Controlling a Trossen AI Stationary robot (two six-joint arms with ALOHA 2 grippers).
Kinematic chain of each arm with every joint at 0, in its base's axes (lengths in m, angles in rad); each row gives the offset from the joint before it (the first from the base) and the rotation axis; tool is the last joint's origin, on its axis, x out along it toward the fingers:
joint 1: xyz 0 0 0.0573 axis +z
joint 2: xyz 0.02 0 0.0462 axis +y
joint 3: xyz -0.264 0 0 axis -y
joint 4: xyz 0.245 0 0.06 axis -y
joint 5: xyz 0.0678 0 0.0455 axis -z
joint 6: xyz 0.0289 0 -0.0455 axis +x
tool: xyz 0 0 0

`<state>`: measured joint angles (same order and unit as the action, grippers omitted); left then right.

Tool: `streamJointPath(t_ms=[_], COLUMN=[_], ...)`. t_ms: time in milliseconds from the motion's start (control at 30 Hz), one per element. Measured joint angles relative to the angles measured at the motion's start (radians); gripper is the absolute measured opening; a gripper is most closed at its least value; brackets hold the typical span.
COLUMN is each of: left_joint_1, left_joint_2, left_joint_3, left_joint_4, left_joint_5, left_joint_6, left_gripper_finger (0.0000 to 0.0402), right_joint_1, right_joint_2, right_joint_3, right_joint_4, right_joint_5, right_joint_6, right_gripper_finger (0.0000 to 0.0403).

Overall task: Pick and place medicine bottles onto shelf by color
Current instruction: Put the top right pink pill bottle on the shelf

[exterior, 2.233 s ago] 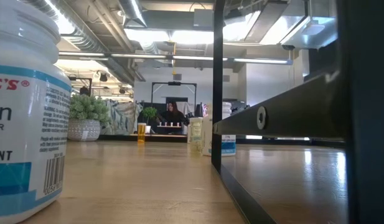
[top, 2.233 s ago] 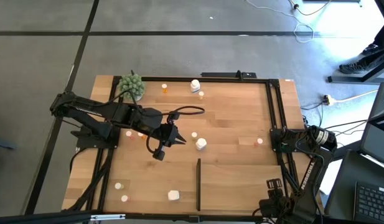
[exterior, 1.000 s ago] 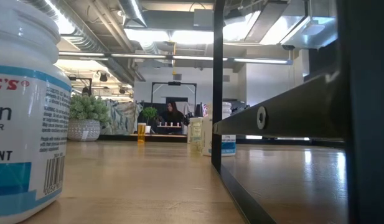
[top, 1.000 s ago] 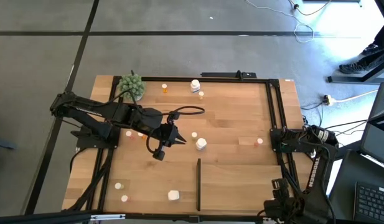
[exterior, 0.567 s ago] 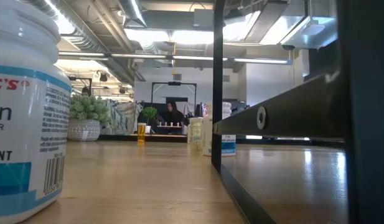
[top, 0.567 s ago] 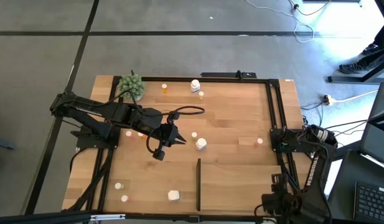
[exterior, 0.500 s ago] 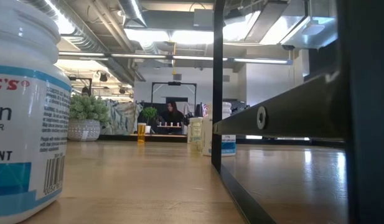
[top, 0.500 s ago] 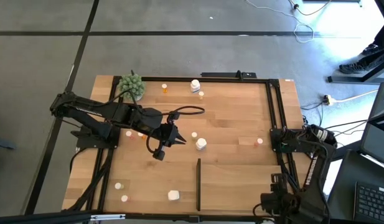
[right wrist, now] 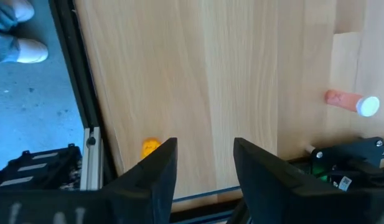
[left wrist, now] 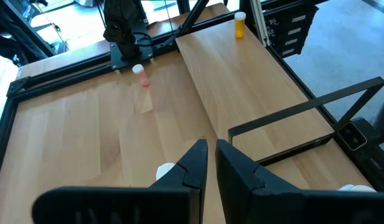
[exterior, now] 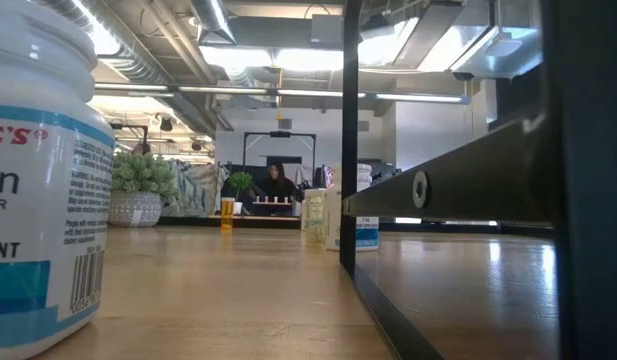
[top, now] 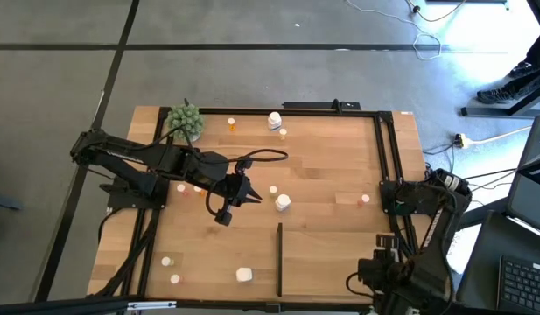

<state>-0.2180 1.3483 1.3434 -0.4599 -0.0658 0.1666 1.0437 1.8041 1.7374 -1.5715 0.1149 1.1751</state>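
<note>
1. Pale wooden tabletop point(top: 322, 149) in a black frame, bottles scattered across it.
2. Left gripper point(left wrist: 211, 155) hangs mid-table, its fingers almost together and holding nothing.
3. Chunky white bottle point(top: 282, 202) stands just beyond those fingertips, towards the right arm's side. It is upright, so its long axis is vertical. The left arm is clearly the nearer one, and I judge the fingers must spread before they can take it.
4. Right gripper point(right wrist: 204, 163) hovers at the table's near right corner, fingers apart and empty.
5. Shelf point(top: 331, 254), a paler panel beside a black strip point(top: 279, 258), lies between bottle and right gripper.
6. Pinkish-red white-capped bottle point(top: 364, 199) sits near the right arm's base.
</note>
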Motion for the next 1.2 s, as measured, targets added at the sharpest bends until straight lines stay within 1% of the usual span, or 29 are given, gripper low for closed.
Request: streamJointPath(t_ms=[167,367,500,600,633,700,767,867,1033,1200], left_joint_1=[0.000,0.000,0.000,0.000,0.000,0.001,0.006,0.006,0.006,0.006], left_joint_2=[0.000,0.000,0.000,0.000,0.000,0.000,0.000,0.000,0.000,0.000], left_joint_3=[0.000,0.000,0.000,0.000,0.000,0.000,0.000,0.000,0.000,0.001], left_joint_4=[0.000,0.000,0.000,0.000,0.000,0.006,0.007,0.007,0.032,0.065], left_joint_5=[0.000,0.000,0.000,0.000,0.000,-0.003,-0.003,-0.004,-0.003,-0.004], left_joint_6=[0.000,0.000,0.000,0.000,0.009,0.094,0.166,0.198,0.208,0.130], left_gripper_finger=[0.0027,0.0027,0.0027,0.0027,0.0028,0.0027,0.0027,0.0027,0.0028,0.0027], right_joint_1=[-0.040,-0.141,-0.225,-0.288,-0.309,-0.349,-0.387,-0.433,-0.504,-0.579], right_joint_2=[-0.050,-0.140,-0.201,-0.244,-0.257,-0.278,-0.295,-0.309,-0.309,-0.309], right_joint_3=[-0.001,-0.001,-0.001,-0.001,-0.001,-0.001,-0.001,-0.001,-0.001,-0.001], right_joint_4=[0.001,0.000,0.000,0.000,0.000,0.000,0.000,0.000,0.001,0.001], right_joint_5=[-0.025,-0.026,0.007,0.058,0.077,0.117,0.132,0.132,0.138,0.141], right_joint_6=[0.003,0.001,-0.003,-0.004,-0.005,-0.005,-0.010,-0.061,-0.227,-0.364], right_gripper_finger=[0.0154,0.0154,0.0154,0.0154,0.0154,0.0154,0.0154,0.0154,0.0154,0.0154])
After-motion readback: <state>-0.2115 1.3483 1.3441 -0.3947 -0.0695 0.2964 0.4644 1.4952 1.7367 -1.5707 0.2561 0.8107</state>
